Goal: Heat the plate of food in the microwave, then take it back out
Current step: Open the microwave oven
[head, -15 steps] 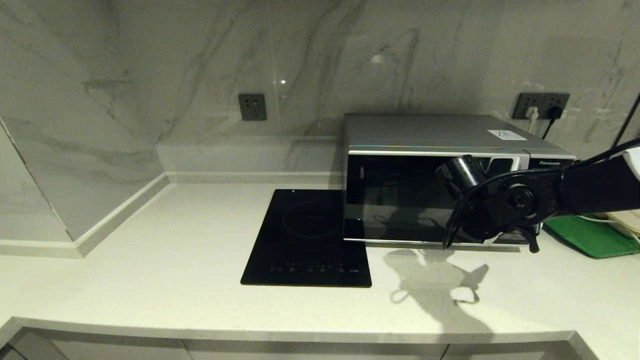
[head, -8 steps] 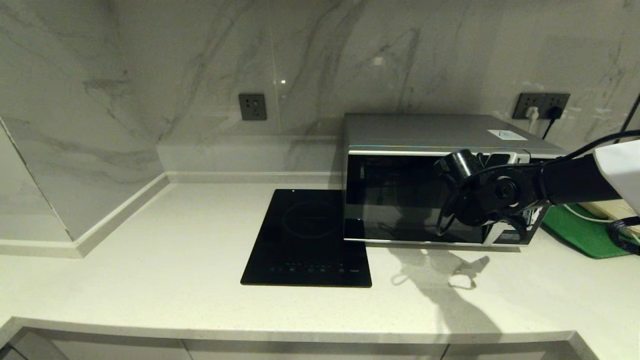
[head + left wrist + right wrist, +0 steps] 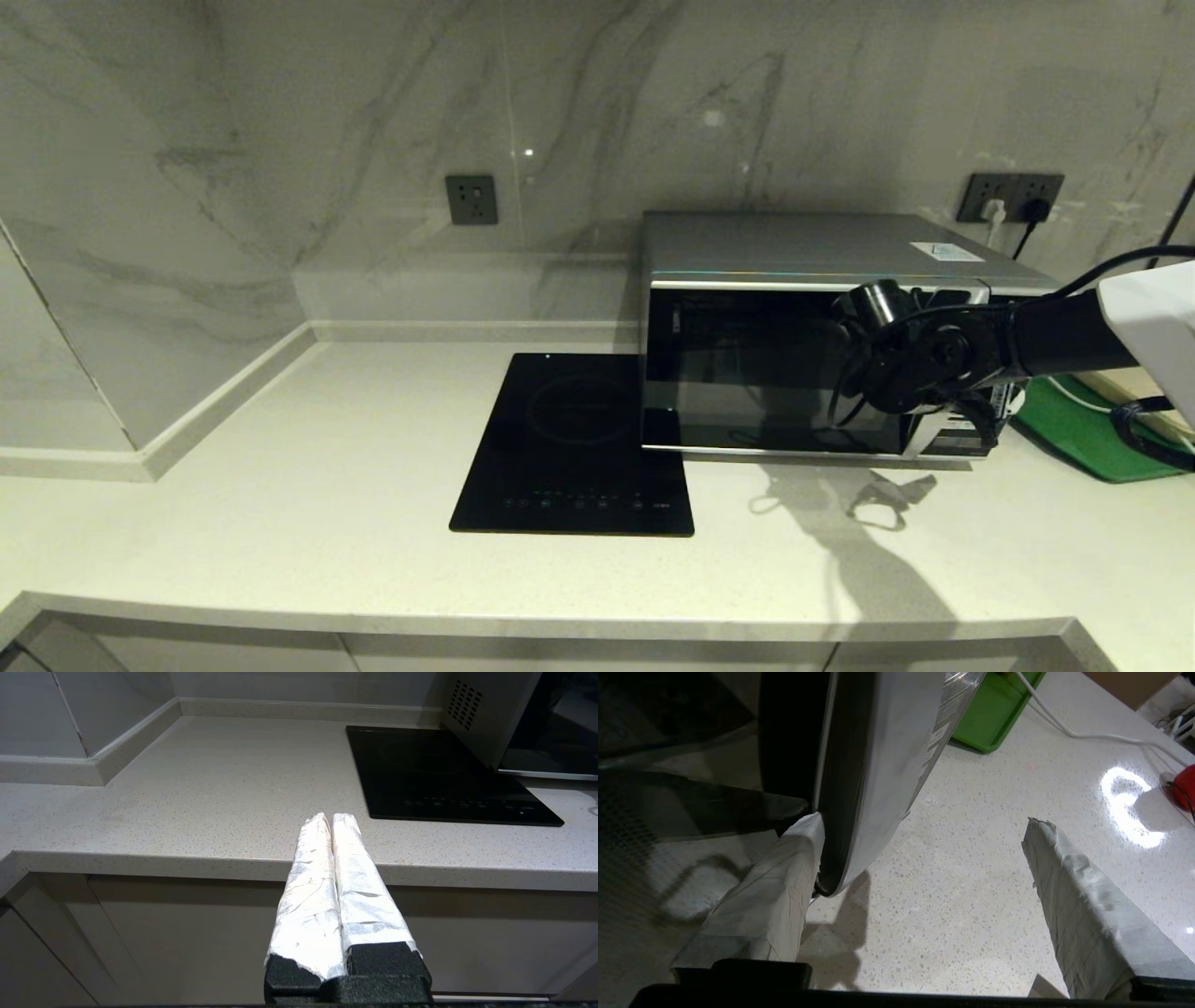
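The silver microwave (image 3: 803, 247) stands at the back right of the counter, its dark glass door looking shut. My right gripper (image 3: 976, 425) hangs in front of its right end, by the keypad panel. In the right wrist view this gripper (image 3: 920, 823) is open: one taped finger (image 3: 784, 882) touches the microwave's front (image 3: 878, 765) at the door's edge, the other stands free over the counter. The left gripper (image 3: 331, 817) is shut on nothing, parked in front of the counter's edge and out of the head view. The plate of food is not visible.
A flat black cooktop (image 3: 574, 448) lies left of the microwave. A green tray (image 3: 1102, 443) with white cables sits to its right, and a red object (image 3: 1186, 786) lies beyond. The counter (image 3: 327, 485) ends in a marble wall corner at the left.
My right arm has pushed in closer to the microwave's front right end. Its shadow on the counter slid right. The left arm has not moved.
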### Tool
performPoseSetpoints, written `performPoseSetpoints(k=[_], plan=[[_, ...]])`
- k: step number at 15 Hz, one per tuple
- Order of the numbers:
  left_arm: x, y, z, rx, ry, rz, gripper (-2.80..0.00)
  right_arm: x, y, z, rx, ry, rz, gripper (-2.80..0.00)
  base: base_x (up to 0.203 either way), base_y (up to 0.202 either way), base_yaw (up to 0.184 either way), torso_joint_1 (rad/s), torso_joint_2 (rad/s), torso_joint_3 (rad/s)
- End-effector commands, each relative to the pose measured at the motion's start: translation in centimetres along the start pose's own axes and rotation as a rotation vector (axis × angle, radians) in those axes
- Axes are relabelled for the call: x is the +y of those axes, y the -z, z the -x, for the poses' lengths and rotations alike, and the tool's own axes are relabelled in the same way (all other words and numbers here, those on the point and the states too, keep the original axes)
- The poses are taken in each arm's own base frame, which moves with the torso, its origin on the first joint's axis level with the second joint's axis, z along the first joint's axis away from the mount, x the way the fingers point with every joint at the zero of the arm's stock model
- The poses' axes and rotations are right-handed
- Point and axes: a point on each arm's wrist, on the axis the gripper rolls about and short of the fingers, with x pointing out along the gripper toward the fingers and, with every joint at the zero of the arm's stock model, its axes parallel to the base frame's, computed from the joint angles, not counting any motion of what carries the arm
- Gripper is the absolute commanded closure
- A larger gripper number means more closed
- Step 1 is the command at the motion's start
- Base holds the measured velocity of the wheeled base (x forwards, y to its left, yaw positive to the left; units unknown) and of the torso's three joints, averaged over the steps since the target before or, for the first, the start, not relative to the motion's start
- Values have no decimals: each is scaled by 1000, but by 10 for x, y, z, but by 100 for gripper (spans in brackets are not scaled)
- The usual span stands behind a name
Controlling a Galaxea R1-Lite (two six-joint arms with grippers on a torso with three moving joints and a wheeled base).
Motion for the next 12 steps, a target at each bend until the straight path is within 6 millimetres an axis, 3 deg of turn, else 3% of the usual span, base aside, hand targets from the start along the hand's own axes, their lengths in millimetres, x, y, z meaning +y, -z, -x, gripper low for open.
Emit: performPoseSetpoints(k=[1, 12], plan=[[0, 0, 0, 0, 0, 0, 0, -4, -2, -5, -1, 19, -14, -280, 0, 0, 0, 0, 0, 0], [0, 0, 0, 0, 0, 0, 0, -11, 1, -7, 7, 34, -53, -280, 0, 0, 0, 0, 0, 0]])
